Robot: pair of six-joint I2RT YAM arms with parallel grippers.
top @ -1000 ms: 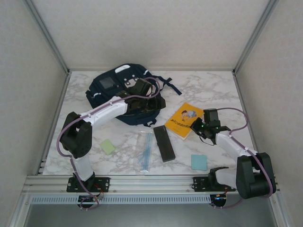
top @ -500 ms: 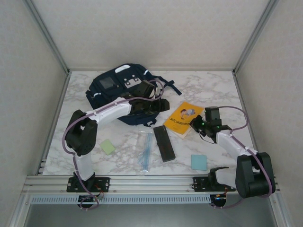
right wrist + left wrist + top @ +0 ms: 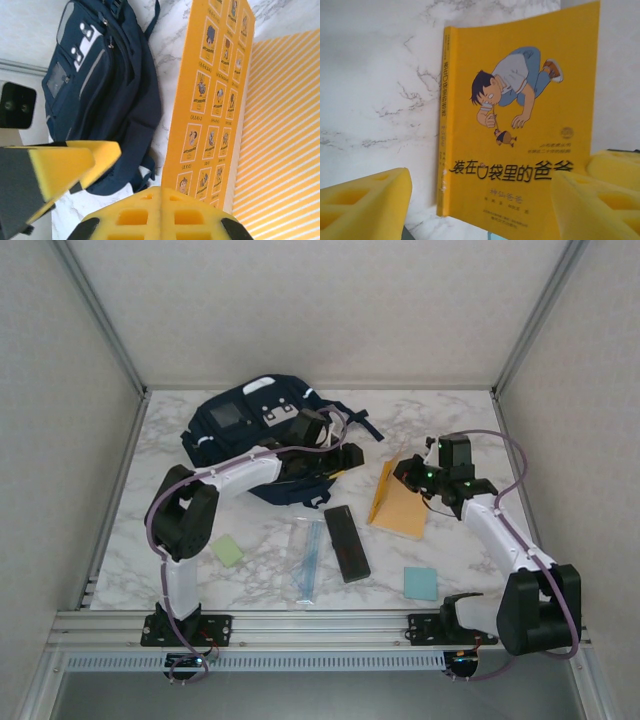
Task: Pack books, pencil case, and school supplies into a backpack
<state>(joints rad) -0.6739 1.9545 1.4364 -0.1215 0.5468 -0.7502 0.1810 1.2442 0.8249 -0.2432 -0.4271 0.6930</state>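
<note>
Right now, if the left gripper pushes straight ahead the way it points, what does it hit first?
Most likely the front cover of the orange-yellow illustrated book, held tilted up by the right gripper. The open left gripper faces it; depth is hard to judge.

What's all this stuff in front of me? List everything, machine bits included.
backpack: one, navy blue with white stripes, far left of the table.
book: one, orange-yellow, tilted up right of centre.
pencil case: one, black, flat at the centre.
ruler: one, clear bluish, just left of the pencil case.
square pads: two, pale green near left, light blue near right.
table: one, white marble pattern.
arms: two, white and black, left and right.
left fingers: yellow foam, open, by the backpack's right edge.
right fingers: yellow foam, shut on the book.
</note>
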